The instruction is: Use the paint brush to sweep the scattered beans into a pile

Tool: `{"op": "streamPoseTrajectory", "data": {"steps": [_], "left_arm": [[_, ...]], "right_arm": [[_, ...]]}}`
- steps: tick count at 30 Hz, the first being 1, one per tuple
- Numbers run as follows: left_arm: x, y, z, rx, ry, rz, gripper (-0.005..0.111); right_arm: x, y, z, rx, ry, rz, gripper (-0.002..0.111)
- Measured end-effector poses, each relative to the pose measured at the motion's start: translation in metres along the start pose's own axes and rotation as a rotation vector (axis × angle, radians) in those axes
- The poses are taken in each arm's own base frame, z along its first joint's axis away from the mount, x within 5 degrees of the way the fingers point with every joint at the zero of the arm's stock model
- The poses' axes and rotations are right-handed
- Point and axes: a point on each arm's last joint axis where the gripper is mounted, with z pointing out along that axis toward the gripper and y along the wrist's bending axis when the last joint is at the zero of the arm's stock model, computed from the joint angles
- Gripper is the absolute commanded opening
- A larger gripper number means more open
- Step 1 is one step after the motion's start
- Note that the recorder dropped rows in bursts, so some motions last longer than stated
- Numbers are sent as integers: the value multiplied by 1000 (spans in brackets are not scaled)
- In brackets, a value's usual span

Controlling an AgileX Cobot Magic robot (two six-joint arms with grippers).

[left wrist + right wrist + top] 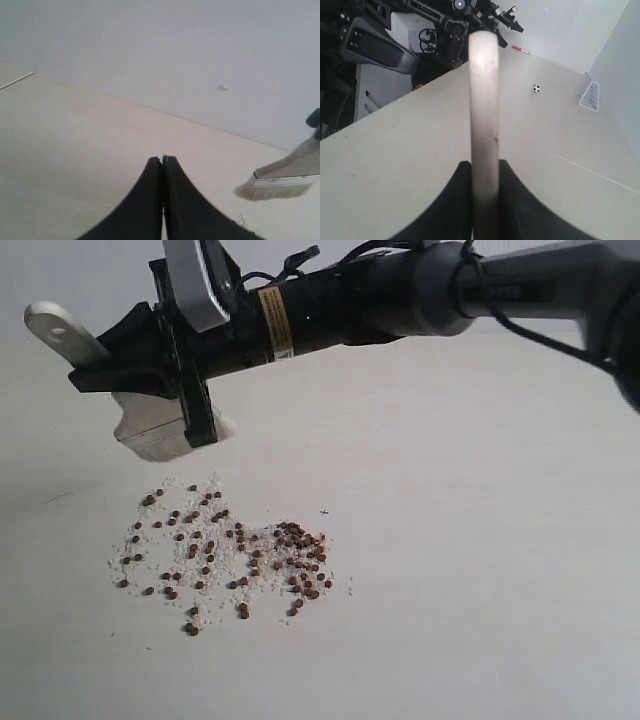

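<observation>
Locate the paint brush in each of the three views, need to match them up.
Exterior view: paint brush at upper left of the picture, above the beans.
Left wrist view: paint brush at the picture's right edge, low down, partly cut off.
Right wrist view: paint brush runs up the picture's centre, handle clamped in the right tool.
Shared landmark: the pale table, seen in all three.

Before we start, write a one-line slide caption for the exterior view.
The right hand grips a paint brush near reddish-brown beans scattered on a pale table.
</observation>
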Motion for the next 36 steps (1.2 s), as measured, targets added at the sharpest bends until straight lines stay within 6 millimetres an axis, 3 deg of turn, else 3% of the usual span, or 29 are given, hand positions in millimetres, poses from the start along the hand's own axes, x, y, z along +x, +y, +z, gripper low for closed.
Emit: {"op": "streamPoseTrajectory", "data": {"steps": [12,18,36], "left_arm": [[0,0,0,0,0,0,0],[0,0,0,0,0,0,0],[0,0,0,0,0,0,0]], "right_arm": [[62,-43,23,5,-7,-72,0],[110,-27,29,-50,46,72,0],[105,-29,25,-56,123,645,0]]}}
